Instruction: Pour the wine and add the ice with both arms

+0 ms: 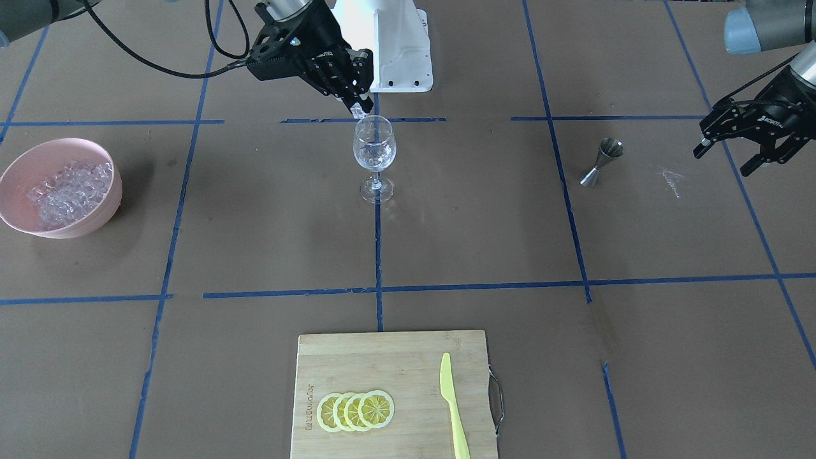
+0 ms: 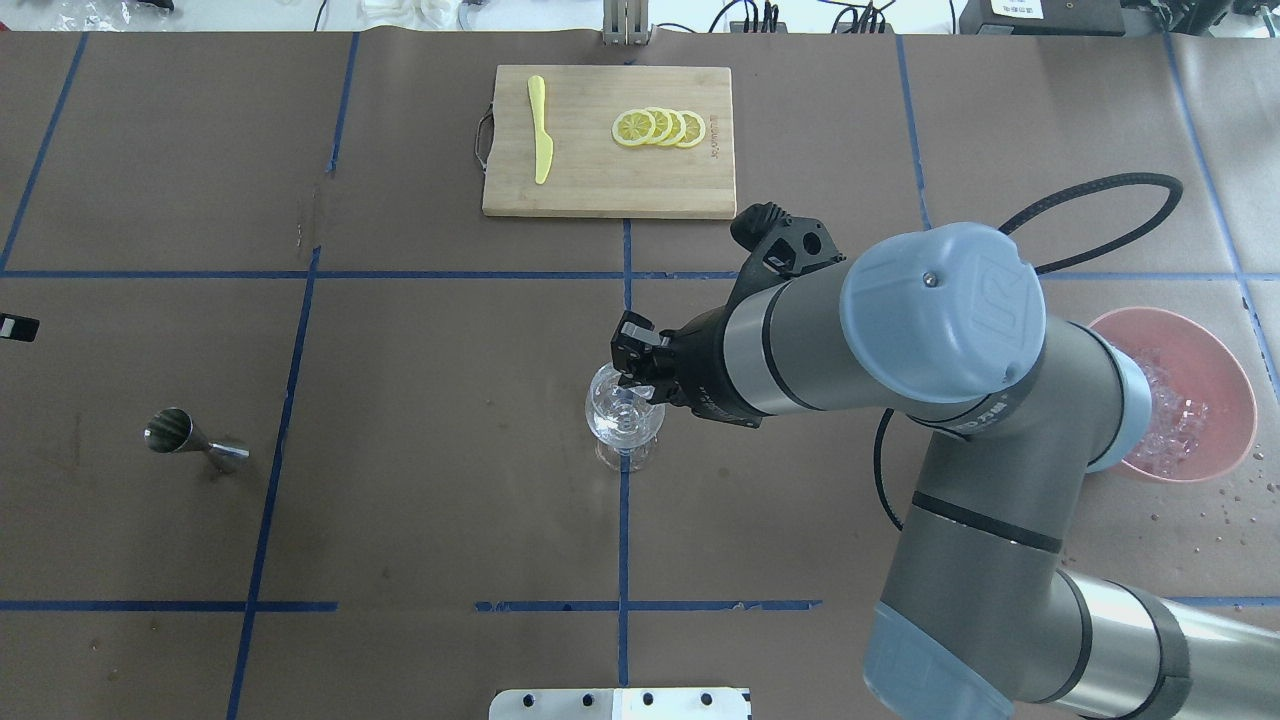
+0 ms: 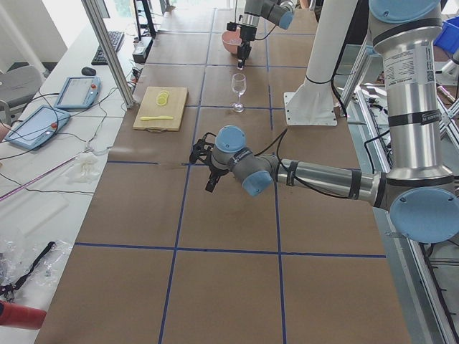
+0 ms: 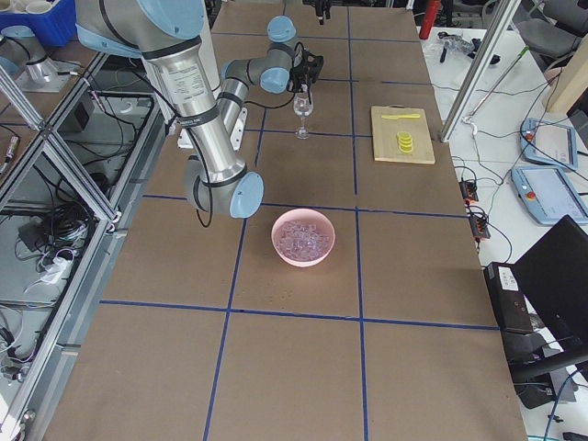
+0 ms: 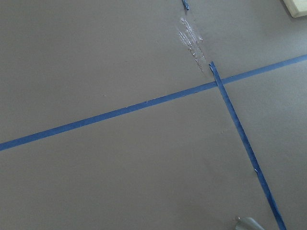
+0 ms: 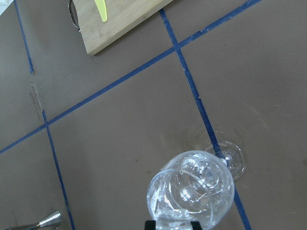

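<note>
Ice [image 1: 67, 191] lies in a heap in the pink bowl [image 1: 95, 220], at the end of the table [image 1: 255, 242] on the robot's right. One ice chunk [image 1: 359, 115] is up in the air, pinched tight between the two black fingers of the right gripper [image 1: 357, 106]. It hangs just above the rim of the wine glass [image 1: 374, 146]. The glass stands upright on a blue tape line. The left gripper [image 1: 722, 161] is well apart from the glass, with its fingers spread and nothing in them. A metal jigger [image 1: 601, 164] stands upright near it. Four lemon slices [image 1: 356, 411] and a yellow knife [image 1: 452, 408] rest on the wooden cutting board [image 1: 382, 357].
</note>
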Robot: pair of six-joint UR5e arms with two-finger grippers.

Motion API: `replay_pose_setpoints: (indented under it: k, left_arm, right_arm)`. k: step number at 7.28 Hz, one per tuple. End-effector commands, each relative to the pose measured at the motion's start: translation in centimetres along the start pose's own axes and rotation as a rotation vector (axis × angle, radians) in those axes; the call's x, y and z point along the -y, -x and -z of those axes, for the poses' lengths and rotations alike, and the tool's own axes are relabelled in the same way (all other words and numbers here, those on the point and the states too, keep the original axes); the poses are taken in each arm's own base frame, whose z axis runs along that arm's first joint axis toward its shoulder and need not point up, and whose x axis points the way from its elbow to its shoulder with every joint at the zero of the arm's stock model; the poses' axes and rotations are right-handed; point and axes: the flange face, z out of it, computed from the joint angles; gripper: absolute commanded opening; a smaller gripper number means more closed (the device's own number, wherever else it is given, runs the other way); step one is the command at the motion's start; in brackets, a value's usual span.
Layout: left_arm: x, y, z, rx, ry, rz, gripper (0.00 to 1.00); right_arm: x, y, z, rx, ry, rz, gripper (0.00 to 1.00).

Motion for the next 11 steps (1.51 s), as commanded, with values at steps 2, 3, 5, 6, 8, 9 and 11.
replay_pose_setpoints:
  k: [2,3,5,6,8,9,11]
  left_arm:
    - [0.0,0.0,0.0,0.001,-0.001,-0.001,1.00]
    - [0.0,-0.1,0.1,0.000,-0.003,-0.002,1.00]
    - [0.0,-0.1,0.1,0.000,-0.003,-0.002,1.00]
    - [0.1,-0.1,0.1,0.000,-0.004,-0.003,1.00]
    - [0.1,-0.1,0.2,0.001,-0.004,-0.001,1.00]
    - [0.0,0.0,0.0,0.001,-0.001,-0.001,1.00]
    - [-0.2,0.4,-0.1,0.007,0.002,-0.001,1.00]
  right_arm:
    - [-0.9,0.7,-0.5,0.006,-0.004,0.002,0.00]
    - [-0.8,0.9,-1.1,-0.003,-0.006,0.000,0.00]
    - [-0.5,0.8,-1.5,-0.009,-0.021,0.004,0.68]
    - [-0.4,0.8,-1.6,-0.010,-0.026,0.006,0.76]
    - [0.3,0.8,-1.1,-0.005,-0.035,0.005,0.82]
    - [1.8,0.3,-0.4,-0.010,-0.047,-0.006,0.83]
    - [9.3,-4.4,2.3,-0.080,-0.045,-0.061,1.00]
